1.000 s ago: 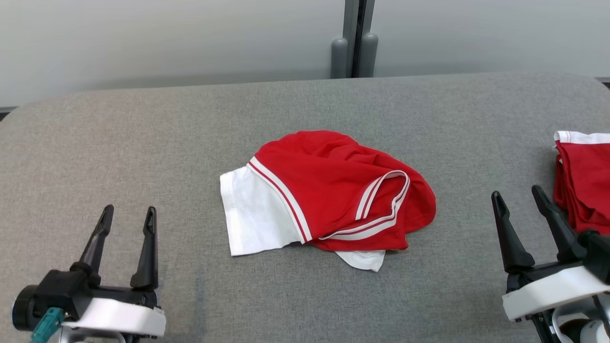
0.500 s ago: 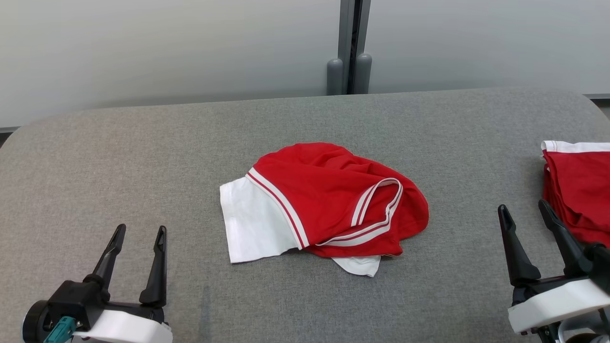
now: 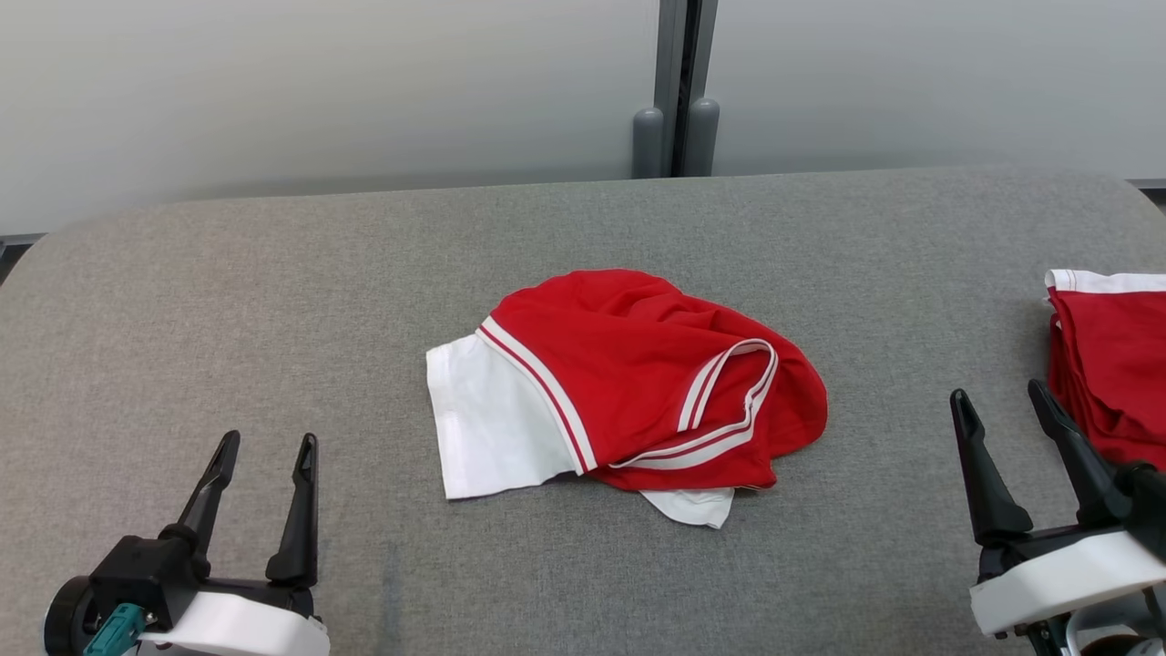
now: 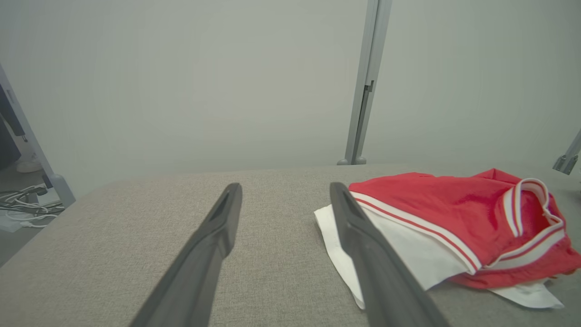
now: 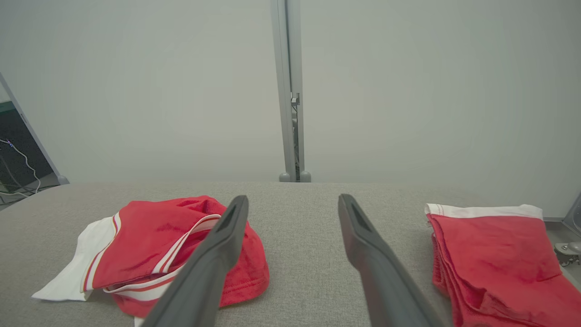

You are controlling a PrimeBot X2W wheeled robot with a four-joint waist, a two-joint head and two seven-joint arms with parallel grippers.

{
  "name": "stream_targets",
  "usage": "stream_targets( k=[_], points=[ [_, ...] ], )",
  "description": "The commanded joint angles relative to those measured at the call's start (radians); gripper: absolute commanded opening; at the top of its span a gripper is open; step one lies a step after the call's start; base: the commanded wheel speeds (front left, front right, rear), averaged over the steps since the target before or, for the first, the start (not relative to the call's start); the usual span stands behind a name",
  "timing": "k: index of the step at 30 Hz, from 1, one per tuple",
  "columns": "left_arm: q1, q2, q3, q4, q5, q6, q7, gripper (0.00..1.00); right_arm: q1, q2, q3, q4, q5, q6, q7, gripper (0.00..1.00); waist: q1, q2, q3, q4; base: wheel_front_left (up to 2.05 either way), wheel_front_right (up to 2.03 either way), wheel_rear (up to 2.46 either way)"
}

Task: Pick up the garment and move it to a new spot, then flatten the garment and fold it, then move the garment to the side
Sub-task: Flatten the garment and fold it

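Note:
The garment [image 3: 629,364] lies crumpled in a heap at the middle of the grey table [image 3: 273,273]. It is red with a white sleeve spread to its left and red-white striped trim on top. The print is hidden in the folds. My left gripper [image 3: 270,442] stands open at the near left, well short of the garment, with nothing between its fingers. My right gripper [image 3: 997,394] stands open at the near right, also apart from it. In the left wrist view the garment [image 4: 431,213] lies right of the open left gripper [image 4: 285,186]. In the right wrist view the garment [image 5: 150,236] lies left of the open right gripper [image 5: 294,198].
A folded stack of red cloth with white trim [image 3: 1107,364] sits at the table's right edge, just right of my right gripper; it also shows as the folded stack [image 5: 490,245]. A grey wall with a metal post [image 3: 676,91] stands behind the table. Cables [image 4: 27,204] lie on the floor at the left.
The head camera has shifted a little, so the whole picture sits lower. The garment lies as before, and both grippers stay open and empty.

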Motion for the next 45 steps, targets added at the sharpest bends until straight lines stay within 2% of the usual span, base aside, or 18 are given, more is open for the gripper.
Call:
stream_targets(
  k=[1,9,13,16,23,31,38,44,45],
  points=[
    [-0.013,-0.001,0.001,0.002,-0.003,0.005,-0.007,1.0,-0.009,-0.008,-0.002,0.0,0.004,0.0,0.001,1.0,0.0,-0.0001,0.002,0.001,0.0,0.0,0.0],
    [-0.032,-0.002,-0.007,0.007,0.0,0.004,-0.011,1.0,-0.022,-0.013,0.004,0.007,0.011,0.0,-0.005,1.0,0.0,-0.0001,0.019,0.007,0.0,0.0,0.0],
    [-0.063,-0.005,-0.016,0.008,0.004,-0.005,-0.015,1.0,-0.052,-0.026,0.035,0.009,0.014,0.0,0.002,1.0,0.0,-0.0001,0.036,0.032,0.0,0.0,0.0],
    [-0.084,-0.013,-0.024,0.012,0.005,-0.008,-0.018,1.0,-0.094,-0.052,0.113,0.026,0.017,0.0,0.014,1.0,0.0,-0.0001,0.056,0.071,0.0,0.0,0.0],
    [-0.159,-0.057,-0.047,0.029,0.008,-0.031,-0.04,1.0,-0.246,-0.135,0.347,0.093,0.049,0.0,0.055,1.0,0.0,-0.0001,0.116,0.209,0.0,0.0,0.0],
    [-0.237,-0.125,-0.046,0.047,0.022,-0.066,-0.055,1.0,-0.418,-0.201,0.602,0.244,0.111,0.0,0.092,1.0,0.0,-0.0001,0.174,0.347,0.0,0.0,0.0],
    [-0.277,-0.182,-0.013,0.017,0.061,-0.102,-0.056,1.0,-0.526,-0.231,0.775,0.382,0.162,0.0,0.118,1.0,0.0,-0.0001,0.214,0.409,0.0,0.0,0.0],
    [-0.296,-0.226,0.019,0.008,0.099,-0.14,-0.056,1.0,-0.613,-0.256,0.886,0.555,0.198,0.0,0.176,1.0,0.0,-0.0001,0.246,0.442,0.0,0.0,0.0],
    [-0.296,-0.229,0.024,0.008,0.104,-0.147,-0.056,1.0,-0.623,-0.256,0.897,0.58,0.205,0.0,0.181,0.94,0.0,-0.0001,0.248,0.443,0.0,0.0,0.0]
  ],
)
